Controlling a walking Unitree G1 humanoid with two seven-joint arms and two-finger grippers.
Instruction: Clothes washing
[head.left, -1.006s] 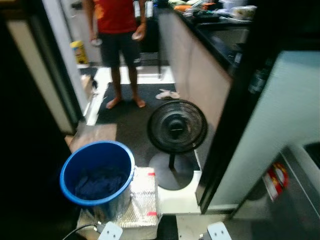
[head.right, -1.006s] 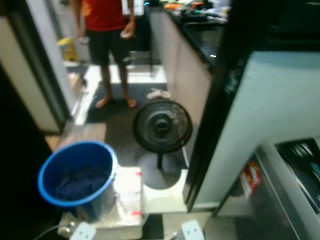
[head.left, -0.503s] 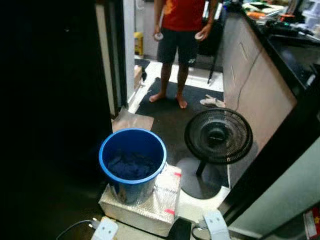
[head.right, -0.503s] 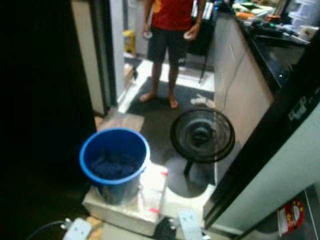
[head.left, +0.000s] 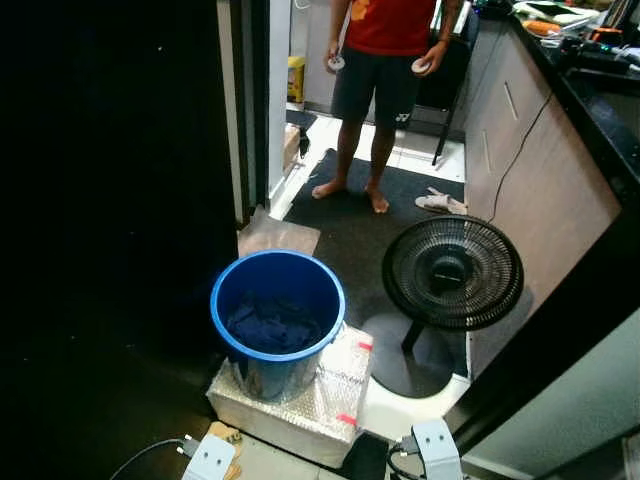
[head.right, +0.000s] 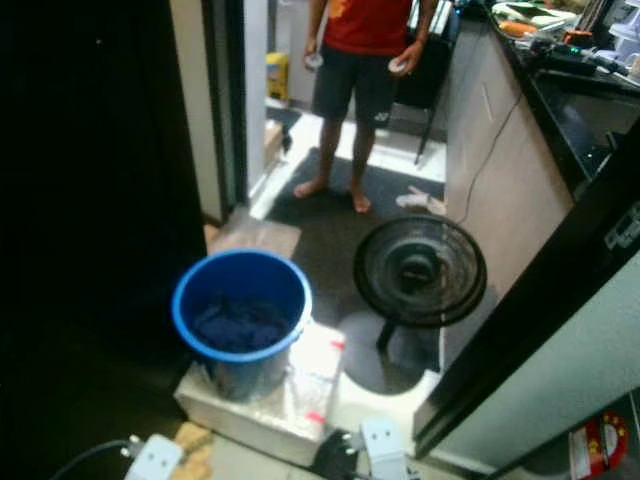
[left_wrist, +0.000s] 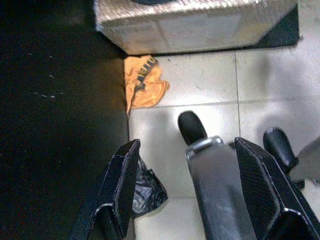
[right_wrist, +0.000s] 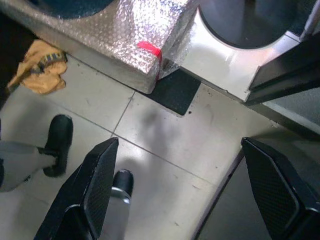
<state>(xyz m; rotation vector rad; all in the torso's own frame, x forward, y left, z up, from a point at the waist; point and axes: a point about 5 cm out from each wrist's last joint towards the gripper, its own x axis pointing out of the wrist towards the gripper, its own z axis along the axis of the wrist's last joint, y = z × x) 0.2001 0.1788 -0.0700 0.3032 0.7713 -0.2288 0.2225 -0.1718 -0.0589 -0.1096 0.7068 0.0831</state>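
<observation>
From the head camera I look down on a blue bucket (head.left: 278, 318) standing on a box wrapped in bubble wrap (head.left: 300, 402). Dark blue clothes (head.left: 272, 325) lie bunched in the bottom of the bucket; the folds are too dim for me to count pieces. Just beside the box, on the robot's right, a black floor fan (head.left: 452, 273) stands on its round base. Beyond it a person in a red shirt and dark shorts (head.left: 382, 75) stands barefoot on a dark mat, cut off at the chest by the frame's top edge, with something small and pale in each hand that I cannot identify. A pair of sandals (head.left: 441, 202) lies near the cabinet. Everything on the robot's left is black shadow, and I can make out nothing there.

The left gripper (left_wrist: 192, 180) hangs low over the tiled floor, its fingers spread wide and holding nothing. Past them an orange cloth (left_wrist: 144, 87) lies crumpled against the box's corner, and a small black bag (left_wrist: 145, 189) is half hidden behind one finger. The right gripper (right_wrist: 185, 190) is also spread and empty, over tiles near the box's red-taped corner.
</observation>
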